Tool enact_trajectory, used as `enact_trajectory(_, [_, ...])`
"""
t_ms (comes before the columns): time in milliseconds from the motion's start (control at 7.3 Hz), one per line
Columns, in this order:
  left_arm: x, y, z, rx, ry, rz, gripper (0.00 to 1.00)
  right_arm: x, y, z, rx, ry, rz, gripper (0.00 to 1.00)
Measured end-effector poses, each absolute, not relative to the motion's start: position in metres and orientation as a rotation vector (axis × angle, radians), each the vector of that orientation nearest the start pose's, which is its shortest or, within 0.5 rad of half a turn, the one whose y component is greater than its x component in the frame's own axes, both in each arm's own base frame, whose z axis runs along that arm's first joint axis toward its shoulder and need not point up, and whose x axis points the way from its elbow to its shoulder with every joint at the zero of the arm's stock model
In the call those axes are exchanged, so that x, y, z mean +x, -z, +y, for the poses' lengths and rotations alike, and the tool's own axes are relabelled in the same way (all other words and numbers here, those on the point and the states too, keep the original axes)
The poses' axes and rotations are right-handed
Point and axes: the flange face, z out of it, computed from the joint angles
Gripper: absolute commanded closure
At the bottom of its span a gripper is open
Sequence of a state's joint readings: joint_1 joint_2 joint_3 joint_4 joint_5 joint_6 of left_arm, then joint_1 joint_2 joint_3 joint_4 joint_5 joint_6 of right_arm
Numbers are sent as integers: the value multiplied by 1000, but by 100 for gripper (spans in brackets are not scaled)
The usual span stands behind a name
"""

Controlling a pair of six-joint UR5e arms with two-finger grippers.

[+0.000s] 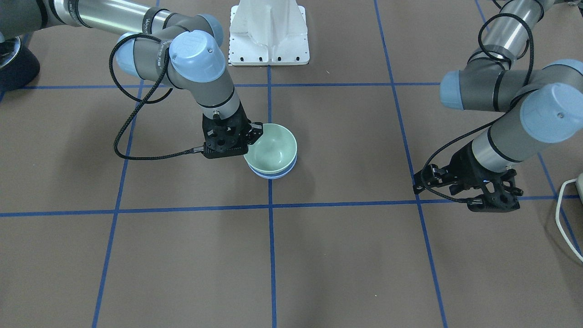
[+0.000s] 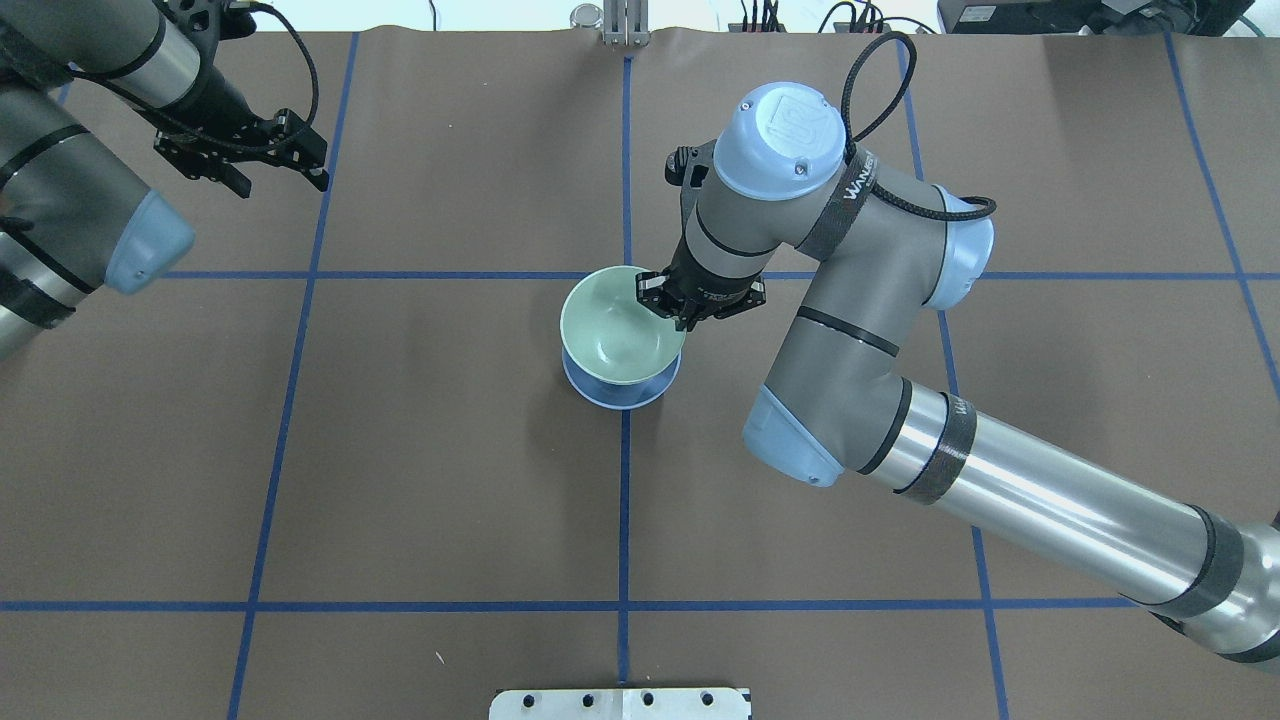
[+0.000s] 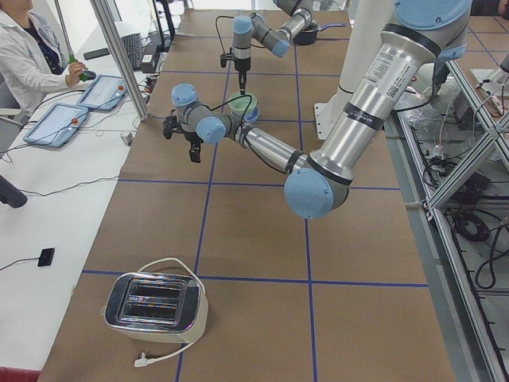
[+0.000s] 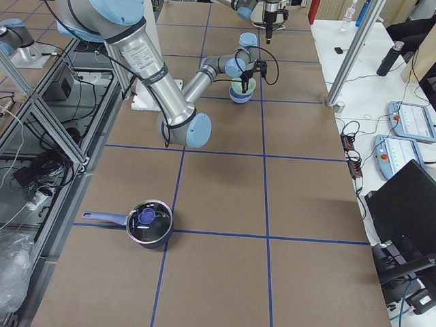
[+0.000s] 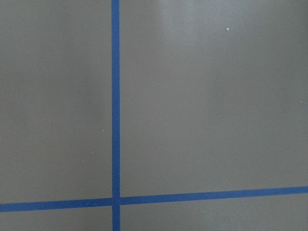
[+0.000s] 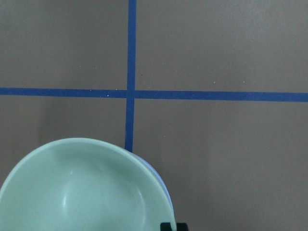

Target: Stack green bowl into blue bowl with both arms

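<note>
The green bowl [image 1: 273, 146] is held just above the blue bowl [image 1: 273, 174] at the middle of the table, with only the blue rim and lower wall showing beneath it. Both show in the overhead view, the green bowl [image 2: 615, 335] above the blue bowl [image 2: 620, 395]. My right gripper [image 1: 255, 133] [image 2: 680, 315] is at the green bowl's rim on the right side in the overhead view, and its fingers are closed on that rim. In the right wrist view the green bowl [image 6: 82, 187] fills the bottom left. My left gripper [image 2: 278, 178] [image 1: 444, 198] is open and empty, far off to the side above bare table.
The white pedestal [image 1: 268, 32] stands at the robot's edge of the table. A toaster [image 3: 155, 306] sits at the table's left end and a lidded pot [image 4: 148, 223] at its right end. A white cable [image 1: 565, 214] lies near my left gripper. Blue tape lines grid the brown table.
</note>
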State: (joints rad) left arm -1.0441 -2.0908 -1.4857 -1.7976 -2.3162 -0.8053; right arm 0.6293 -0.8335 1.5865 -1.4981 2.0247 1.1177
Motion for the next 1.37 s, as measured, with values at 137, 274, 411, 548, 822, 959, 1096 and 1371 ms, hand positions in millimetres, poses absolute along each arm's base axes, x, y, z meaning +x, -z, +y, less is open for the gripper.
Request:
enact_trajectory(137, [291,-363,-630,52,11,950,2,-522,-197,-484,54,28,-912,86])
enact_trajectory(274, [291,-363,-630,52,11,950,2,-526,-198,-481,57,30,-908,86])
enact_trajectory(411, [291,-363,-630,52,11,950,2,-529,-199,-480,61,30,-903,86])
enact_trajectory(548, [290,-364,-630,52,12,949,2,-530,-200,-479,66,29,-898,86])
enact_trajectory(822, [290,-364,-630,50,11,950,2,-532,-201,-479,73,27,-893,86])
enact_trajectory(959, [291,-364,-630,50,11,950,2,-532,-201,-479,75,27,-892,86])
enact_trajectory(1096, [291,-364,-630,51,11,950,2,-533,-201,-478,77,27,-891,86])
enact_trajectory(1371, [291,-364,-630,51,11,949,2,-536,-202,-477,86,27,-885,85])
